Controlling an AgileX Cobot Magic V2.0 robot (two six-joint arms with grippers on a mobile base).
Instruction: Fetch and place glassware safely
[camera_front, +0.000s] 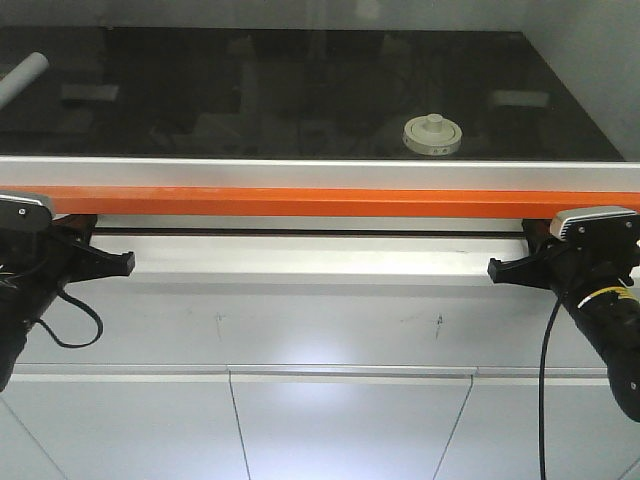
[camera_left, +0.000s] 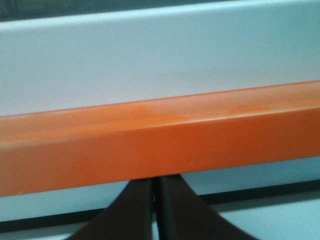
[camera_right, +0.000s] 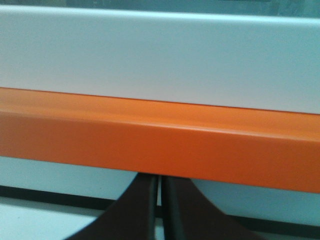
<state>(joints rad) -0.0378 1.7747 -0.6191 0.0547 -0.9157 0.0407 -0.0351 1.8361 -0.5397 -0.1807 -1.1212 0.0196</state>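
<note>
Glassware (camera_front: 432, 134) body indistinct, white tube (camera_front: 22, 78) cropped

Of the glass jar (camera_front: 432, 135) only the cream lid shows; its clear body cannot be made out, and its rim marks are too small to read. The white tube (camera_front: 22, 76), upper left, is cut by the frame edge. In the blurred wrist views the orange bar (camera_left: 160, 140) hides the tips of the left gripper (camera_left: 156, 182) and right gripper (camera_right: 160, 181).

The light was even and fairly bright, apparently from overhead. A soft white glare pooled on the pale cabinet front (camera_front: 330, 400), and the black worktop (camera_front: 250, 90) mirrored faint room reflections. Both wrist views were soft and blurred, with the close orange bar (camera_left: 160, 145) out of focus and only weak shadows.
</note>
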